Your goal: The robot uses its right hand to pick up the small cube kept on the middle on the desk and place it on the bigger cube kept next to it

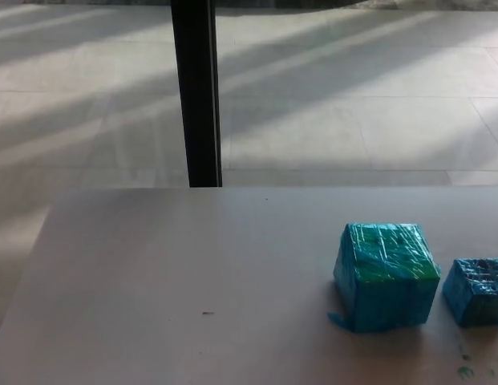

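A big cube (pixel 386 276), wrapped in shiny blue-green film, stands on the grey desk (pixel 176 273) toward the right. Just to its right, near the picture's right edge, sits the small blue cube (pixel 475 290), apart from the big one by a narrow gap. Both cubes rest flat on the desk. Neither of my hands shows in the head view.
A black vertical post (pixel 196 92) rises behind the desk's far edge, left of centre. Beyond it lies a tiled floor (pixel 353 88) striped with sunlight. A few small blue-green specks (pixel 465 371) lie on the desk near its front right.
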Controlling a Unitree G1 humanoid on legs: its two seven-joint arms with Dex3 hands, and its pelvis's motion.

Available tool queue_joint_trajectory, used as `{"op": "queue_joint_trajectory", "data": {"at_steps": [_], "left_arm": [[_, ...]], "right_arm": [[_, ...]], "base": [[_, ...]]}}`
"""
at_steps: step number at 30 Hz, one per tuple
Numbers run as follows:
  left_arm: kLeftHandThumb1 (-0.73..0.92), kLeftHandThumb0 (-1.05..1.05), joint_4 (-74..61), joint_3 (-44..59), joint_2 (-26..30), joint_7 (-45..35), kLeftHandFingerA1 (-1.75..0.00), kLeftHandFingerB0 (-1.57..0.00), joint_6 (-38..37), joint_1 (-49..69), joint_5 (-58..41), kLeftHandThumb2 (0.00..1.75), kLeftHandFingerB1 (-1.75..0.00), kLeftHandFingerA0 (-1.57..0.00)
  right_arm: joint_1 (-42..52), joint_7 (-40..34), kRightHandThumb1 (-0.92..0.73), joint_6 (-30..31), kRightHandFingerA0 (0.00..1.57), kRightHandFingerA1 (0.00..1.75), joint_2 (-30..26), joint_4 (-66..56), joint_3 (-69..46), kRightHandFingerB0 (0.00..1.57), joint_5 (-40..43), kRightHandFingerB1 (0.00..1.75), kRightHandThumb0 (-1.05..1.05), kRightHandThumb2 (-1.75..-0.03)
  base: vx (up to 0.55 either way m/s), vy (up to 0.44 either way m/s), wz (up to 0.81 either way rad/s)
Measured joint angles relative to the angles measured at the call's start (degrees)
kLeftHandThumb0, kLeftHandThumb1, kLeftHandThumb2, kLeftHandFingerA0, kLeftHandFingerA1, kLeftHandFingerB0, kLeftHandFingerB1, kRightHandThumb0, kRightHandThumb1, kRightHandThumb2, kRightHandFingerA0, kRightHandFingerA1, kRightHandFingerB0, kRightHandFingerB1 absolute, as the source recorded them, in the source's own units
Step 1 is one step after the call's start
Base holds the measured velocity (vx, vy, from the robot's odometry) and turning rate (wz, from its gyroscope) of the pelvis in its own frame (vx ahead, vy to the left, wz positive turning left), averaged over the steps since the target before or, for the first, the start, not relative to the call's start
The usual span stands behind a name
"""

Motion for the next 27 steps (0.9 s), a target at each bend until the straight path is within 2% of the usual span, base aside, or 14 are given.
{"op": "queue_joint_trajectory", "data": {"at_steps": [3, 4, 5, 7, 8, 9, 14, 15, 19, 23, 24, 25, 26, 27], "left_arm": [[0.68, -0.72, 0.48, -0.16, 0.09, -1.01, -0.74, -0.62, -0.17, 0.07, -0.22, 0.61, -0.65, -0.55], [0.67, -0.71, 0.49, -0.32, 0.11, -1.27, -0.63, -0.59, -0.22, 0.25, -0.22, 0.6, -0.55, -0.49], [0.68, -0.7, 0.52, -0.43, 0.12, -1.47, -0.58, -0.54, -0.22, 0.32, -0.24, 0.61, -0.48, -0.42], [0.62, -0.67, 0.65, -0.6, 0.15, -1.92, -0.62, -0.62, -0.23, 0.26, -0.3, 0.59, -0.54, -0.51], [0.68, -0.71, 0.9, -0.22, 0.14, -2.14, -0.58, -0.54, -0.19, 0.17, -0.54, 0.61, -0.48, -0.45], [0.68, -0.71, 1.11, -0.29, 0.18, -2.25, -0.73, -0.61, -0.24, 0.18, -0.56, 0.61, -0.59, -0.57], [0.67, -0.71, 1.58, -1.17, 0.29, -2.39, -0.62, -0.59, -0.41, 0.59, -0.38, 0.6, -0.51, -0.45], [0.65, -0.68, 1.58, -1.32, 0.29, -2.41, -0.65, -0.62, -0.49, 0.75, -0.37, 0.6, -0.55, -0.52], [0.67, -0.7, 2.26, -0.17, 0.29, -2.51, -0.61, -0.57, -0.4, 0.55, -0.85, 0.6, -0.5, -0.48], [0.66, -0.71, 2.42, -0.28, 0.3, -2.58, -0.6, -0.58, -0.45, 0.51, -0.8, 0.6, -0.5, -0.46], [0.52, -0.66, 2.42, -0.34, 0.29, -2.58, -0.7, -0.51, -0.46, 0.54, -0.78, 0.98, -0.61, -0.51], [0.54, -0.69, 2.45, -0.4, 0.3, -2.61, -0.67, -0.55, -0.46, 0.53, -0.76, 0.99, -0.63, -0.48], [0.54, -0.69, 2.46, -0.4, 0.3, -2.66, -0.67, -0.55, -0.48, 0.53, -0.76, 0.99, -0.63, -0.48], [0.65, -0.7, 2.46, -0.4, 0.32, -2.72, -0.65, -0.6, -0.5, 0.51, -0.76, 0.6, -0.55, -0.49]], "right_arm": [[0.43, 0.2, -0.8, 0.02, 0.53, 0.81, -0.2, -0.11, -1.21, 0.29, 0.79, 0.59, -0.64, -0.64], [0.62, 0.24, -0.62, 0.02, 0.55, 0.79, -0.31, -0.11, -1.47, 0.29, 1.03, 0.62, -0.62, -1.0], [0.78, 0.26, -0.79, 0.03, 0.54, 0.82, -0.38, -0.08, -1.75, 0.3, 1.3, 0.59, -0.63, -0.64], [0.82, 0.26, -0.78, 0.0, 0.55, 0.82, -0.56, 0.19, -2.44, 0.31, 1.7, 0.61, -0.63, -0.63], [0.82, 0.25, -0.76, 0.11, 0.57, 0.88, -0.66, 0.11, -3.16, 0.32, 2.04, 0.63, -0.62, -0.63], [0.82, 0.13, -0.76, 0.43, 0.57, 0.91, -0.81, -0.3, -4.13, 0.33, 2.47, 0.65, -0.61, -0.62], [0.09, -1.28, -0.81, 2.68, 0.49, 0.98, -2.33, -2.91, -10.13, 0.21, 4.9, 0.67, -0.6, -0.64], [-0.26, -1.59, -0.8, 3.44, 0.47, 0.98, -2.7, -3.5, -11.3, 0.2, 5.36, 0.64, -0.56, -0.64], [-2.78, -3.63, -0.8, 6.49, 0.5, 1.06, -4.24, -7.68, -17.02, 0.2, 7.73, 0.65, -0.57, -0.64], [-6.25, -6.05, -0.77, 9.42, 0.39, 0.99, -7.1, -12.61, -20.91, 0.23, 9.41, 0.64, -0.66, -0.63], [-6.93, -6.33, -0.77, 9.82, 0.42, 1.04, -7.67, -13.19, -21.39, 0.26, 9.63, 0.61, -0.66, -0.63], [-8.67, -6.84, -0.76, 10.61, 0.46, 1.02, -9.04, -14.6, -22.13, 0.26, 10.04, 0.61, -0.69, -0.63], [-9.69, -7.12, -0.76, 11.24, 0.46, 1.02, -9.81, -15.79, -22.26, 0.26, 10.22, 0.61, -0.69, -0.63], [-10.63, -7.41, -0.77, 11.76, 0.48, 0.96, -10.58, -16.9, -22.34, 0.24, 10.39, 0.61, -0.75, -0.63]], "base": [[0.0, 0.0, 0.0], [0.0, 0.0, 0.0], [0.0, 0.0, 0.0], [0.0, 0.0, 0.0], [0.0, 0.0, 0.0], [0.0, 0.0, 0.0], [0.0, 0.0, 0.0], [0.0, 0.0, 0.0], [0.0, 0.0, 0.0], [0.0, 0.0, 0.0], [0.0, 0.0, 0.0], [0.0, 0.0, 0.0], [0.0, 0.0, 0.0], [0.0, 0.0, 0.0]]}}
